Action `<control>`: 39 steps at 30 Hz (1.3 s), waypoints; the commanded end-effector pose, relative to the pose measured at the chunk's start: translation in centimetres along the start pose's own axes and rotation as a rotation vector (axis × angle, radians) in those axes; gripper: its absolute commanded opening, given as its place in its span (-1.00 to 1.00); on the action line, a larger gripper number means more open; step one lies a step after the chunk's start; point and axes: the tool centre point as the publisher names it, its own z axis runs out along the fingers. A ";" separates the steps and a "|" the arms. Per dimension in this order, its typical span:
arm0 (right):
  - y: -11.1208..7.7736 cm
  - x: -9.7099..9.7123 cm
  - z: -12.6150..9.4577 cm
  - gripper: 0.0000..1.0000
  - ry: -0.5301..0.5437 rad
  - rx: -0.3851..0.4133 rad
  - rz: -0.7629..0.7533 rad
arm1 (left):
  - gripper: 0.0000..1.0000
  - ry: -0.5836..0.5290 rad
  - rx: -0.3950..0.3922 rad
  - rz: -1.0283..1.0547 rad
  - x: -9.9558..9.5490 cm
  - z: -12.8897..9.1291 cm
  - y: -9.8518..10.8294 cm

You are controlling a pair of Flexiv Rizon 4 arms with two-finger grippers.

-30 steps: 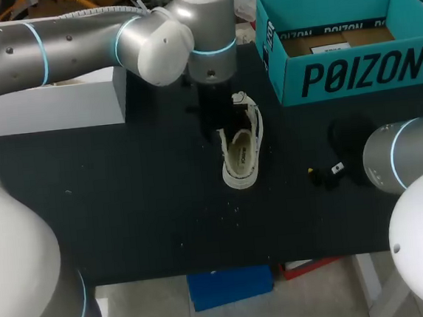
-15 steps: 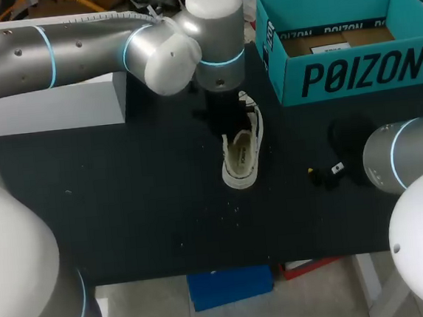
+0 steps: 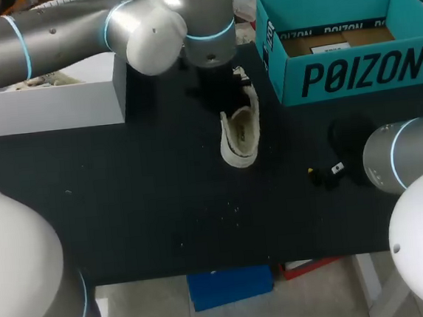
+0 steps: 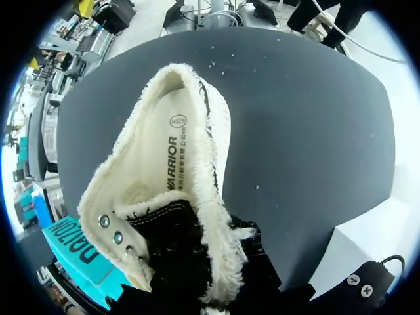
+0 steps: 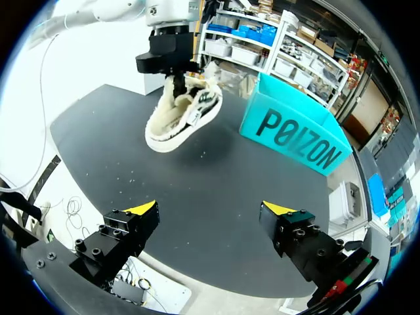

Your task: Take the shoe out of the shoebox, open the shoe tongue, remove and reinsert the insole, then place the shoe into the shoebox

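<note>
The cream canvas shoe hangs tilted above the black table, heel end lowest. My left gripper is shut on its front part, near the black tongue; its fingertips are hidden by the shoe. The printed insole shows inside the shoe. From the right wrist, the shoe dangles clear of the table under the left gripper. My right gripper stands open and empty, well above the table near its right side. The teal shoebox sits open at the back right.
A white box stands at the back left of the table. The shoebox is just right of the hanging shoe. My right arm covers the table's right edge. Small white specks lie on the table's front middle.
My left gripper shut on the front of the shoe and raised it; the shoe left the table and tipped, heel hanging down. The right arm stayed put.
</note>
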 end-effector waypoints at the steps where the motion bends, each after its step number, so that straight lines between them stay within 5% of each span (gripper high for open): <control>1: 0.0 0.1 0.1 1.00 -0.002 -0.002 0.001 | -1.00 -0.039 -0.049 -0.042 1.8 -7.4 -0.1; 9: 0.0 0.1 0.1 1.00 -0.002 -0.002 0.001 | -1.00 -0.105 -0.130 -0.328 5.6 -15.2 3.6; 16: 0.0 0.1 0.1 1.00 -0.002 -0.002 0.001 | -1.00 -0.186 -0.140 -0.679 11.5 -18.1 7.0; 27: 0.0 0.1 0.1 1.00 -0.002 -0.002 0.001 | -1.00 -0.181 -0.165 -0.938 21.9 -17.3 10.9; 33: 0.0 0.1 0.1 1.00 -0.002 -0.002 0.001 | -1.00 -0.156 -0.132 -0.991 28.5 -15.5 13.3; 39: 0.0 0.1 0.1 1.00 -0.002 -0.002 0.001 | -1.00 -0.174 -0.129 -0.996 34.1 -15.9 16.4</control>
